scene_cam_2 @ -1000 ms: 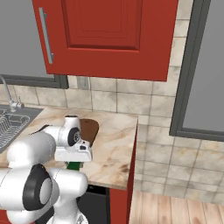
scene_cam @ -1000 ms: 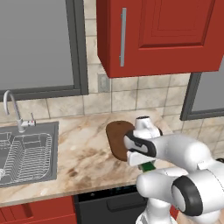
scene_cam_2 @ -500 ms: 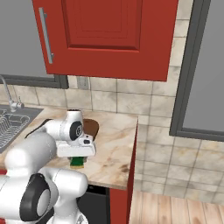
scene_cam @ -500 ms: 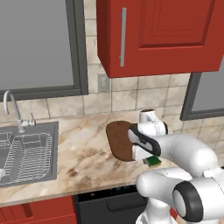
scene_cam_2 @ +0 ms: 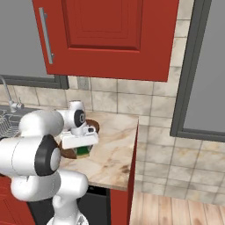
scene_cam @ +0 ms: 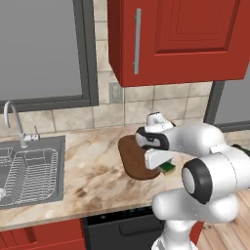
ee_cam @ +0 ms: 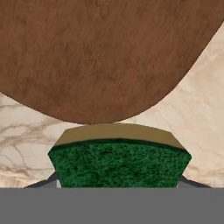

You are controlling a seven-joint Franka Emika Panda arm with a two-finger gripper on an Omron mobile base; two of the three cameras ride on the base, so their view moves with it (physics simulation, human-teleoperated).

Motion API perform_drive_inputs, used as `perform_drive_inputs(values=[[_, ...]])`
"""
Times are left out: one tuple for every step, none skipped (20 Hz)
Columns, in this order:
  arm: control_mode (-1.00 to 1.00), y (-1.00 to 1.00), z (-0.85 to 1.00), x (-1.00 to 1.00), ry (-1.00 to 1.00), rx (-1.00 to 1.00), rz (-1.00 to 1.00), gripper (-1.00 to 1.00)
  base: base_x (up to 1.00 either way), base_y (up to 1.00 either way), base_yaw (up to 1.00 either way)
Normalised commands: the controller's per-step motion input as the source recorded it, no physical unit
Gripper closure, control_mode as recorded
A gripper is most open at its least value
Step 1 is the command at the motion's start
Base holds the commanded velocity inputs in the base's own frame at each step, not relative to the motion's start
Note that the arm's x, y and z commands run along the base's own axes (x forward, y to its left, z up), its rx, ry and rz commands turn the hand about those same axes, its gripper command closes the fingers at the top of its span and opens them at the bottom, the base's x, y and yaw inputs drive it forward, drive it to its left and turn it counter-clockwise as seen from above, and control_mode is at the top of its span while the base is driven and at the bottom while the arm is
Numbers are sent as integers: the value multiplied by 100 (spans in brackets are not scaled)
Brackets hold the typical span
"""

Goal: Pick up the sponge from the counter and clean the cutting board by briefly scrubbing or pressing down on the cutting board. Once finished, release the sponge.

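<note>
Arm bent low, jaws clamped on sponge (ee_cam: 119, 161) beside cutting board (ee_cam: 100, 57) end

1. I saw the sponge (ee_cam: 119, 162) had a speckled dark green face with a dull yellow layer behind it.
2. The cutting board (ee_cam: 105, 57) was dark brown with fine wood grain.
3. The surface (scene_cam: 93, 180) was beige marble with brown veins.
4. The cabinet (scene_cam_2: 110, 37) above looked deep red.
</note>
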Motion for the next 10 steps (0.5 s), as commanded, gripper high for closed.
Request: perform_drive_inputs(values=[[-100, 15, 0, 71, 13, -2, 27, 100, 0, 0, 0], [-100, 11, 0, 65, 11, 0, 27, 100, 0, 0, 0], [-100, 4, 0, 54, 9, 0, 28, 100, 0, 0, 0], [-100, 1, 0, 39, 9, 0, 29, 100, 0, 0, 0], [-100, 0, 0, 33, 8, 0, 30, 100, 0, 0, 0], [-100, 0, 0, 19, 6, 0, 31, 100, 0, 0, 0], [-100, 0, -2, 1, 1, 1, 32, 100, 0, 0, 0], [-100, 0, -13, 0, 0, 5, 32, 100, 0, 0, 0], [-100, 0, -17, -5, 0, 7, 31, 100, 0, 0, 0], [-100, 0, -23, -12, 0, 10, 31, 100, 0, 0, 0]])
